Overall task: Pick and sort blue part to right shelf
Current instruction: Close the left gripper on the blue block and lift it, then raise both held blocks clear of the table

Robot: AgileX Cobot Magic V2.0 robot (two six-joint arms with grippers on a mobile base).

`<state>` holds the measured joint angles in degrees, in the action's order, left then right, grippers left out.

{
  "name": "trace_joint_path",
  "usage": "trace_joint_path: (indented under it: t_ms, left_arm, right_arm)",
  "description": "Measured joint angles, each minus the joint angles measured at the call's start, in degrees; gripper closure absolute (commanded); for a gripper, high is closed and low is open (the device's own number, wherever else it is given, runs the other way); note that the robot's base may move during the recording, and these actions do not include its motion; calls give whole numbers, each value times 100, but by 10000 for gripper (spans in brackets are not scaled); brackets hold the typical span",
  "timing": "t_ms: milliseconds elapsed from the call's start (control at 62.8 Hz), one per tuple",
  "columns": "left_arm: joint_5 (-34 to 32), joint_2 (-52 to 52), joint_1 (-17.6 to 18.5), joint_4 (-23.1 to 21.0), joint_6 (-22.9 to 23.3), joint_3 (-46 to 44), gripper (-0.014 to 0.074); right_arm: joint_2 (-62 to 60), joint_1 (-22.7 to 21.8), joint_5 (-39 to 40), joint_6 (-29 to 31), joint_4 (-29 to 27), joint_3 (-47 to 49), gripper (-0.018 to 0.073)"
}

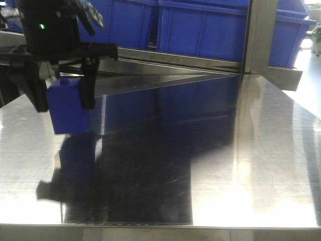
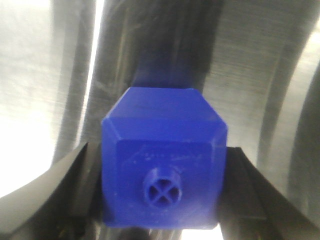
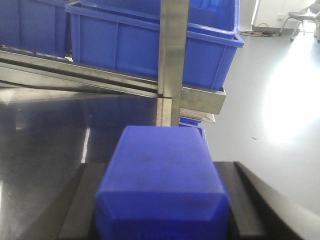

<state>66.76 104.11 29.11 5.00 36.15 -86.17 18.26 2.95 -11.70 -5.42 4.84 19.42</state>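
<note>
— So, what does the left gripper (image 1: 64, 104) have?

— Its black fingers (image 2: 67, 200) are clamped on the tall blue plastic bottle-shaped block (image 1: 67, 118), one on each flank. The round cross-marked cap (image 2: 161, 186) and the sloped shoulders face back toward the wrist. The body runs out past the fingertips, pointing down at the polished steel table (image 1: 261, 165). Whether its far end touches the sheet, I cannot tell.

— And the right gripper (image 3: 162, 165)?

— Closed on something too. A blue plastic block with bevelled edges (image 3: 162, 190) fills the gap between its fingers. The cap end is out of that wrist's view, so I cannot say which kind of block it is.

— Where is the stainless-steel rack (image 1: 180, 60) from there?

— Ahead of the right gripper's fingertips. The upright steel post (image 3: 172, 50) lines up with the held block. Large open blue plastic bins (image 3: 145, 45) sit behind the post, above the flat front bar (image 3: 100, 80).
</note>
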Motion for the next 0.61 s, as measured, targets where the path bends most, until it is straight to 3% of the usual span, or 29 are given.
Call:
trace_joint_path:
  t_ms: [350, 446, 605]
  left_arm:
    - [118, -1209, 0, -36, -1675, 53, 190]
    - [-264, -1638, -11, -36, -2035, 305, 190]
    - [-1454, -2546, -118, -62, -2693, 1273, 190]
  right_arm:
    - [0, 0, 0, 0, 0, 0, 180]
    - [0, 0, 0, 0, 0, 0, 180]
    - [0, 0, 0, 0, 0, 0, 180]
